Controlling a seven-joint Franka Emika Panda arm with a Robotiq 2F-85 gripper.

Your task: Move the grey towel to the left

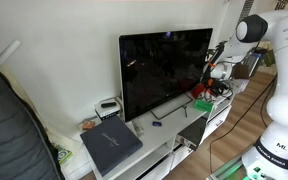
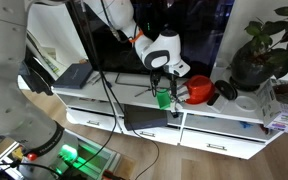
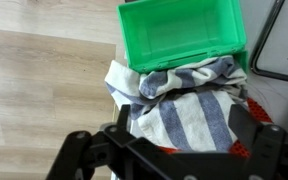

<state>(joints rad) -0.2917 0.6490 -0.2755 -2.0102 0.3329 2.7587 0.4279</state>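
Peering through the wrist view, I can only partly read the grey towel (image 3: 184, 115). It is striped and bunched, its top edge pressed against the near wall of the green bin (image 3: 182, 35), and its lower edge is covered by my gripper (image 3: 169, 140). I cannot tell whether any of the cloth hangs inside the bin. The part of the bin's interior I can see is bare green plastic, and its far wall is cut off by the top of the picture. The fingers (image 3: 76, 150) stand wide apart, one on either side of the towel, and whether they touch it is unclear. Scraps of something red (image 3: 246, 150) peek out at the lower right, mostly hidden.

In one exterior view the towel is small but can be picked out beside the green bin. In an exterior view the gripper (image 2: 162, 88) hangs just above the green bin (image 2: 164, 100) on the white cabinet (image 2: 224, 125), with a red object (image 2: 197, 92) just beside it. In an exterior view the television (image 1: 164, 70) leaves much of the cabinet top in view.
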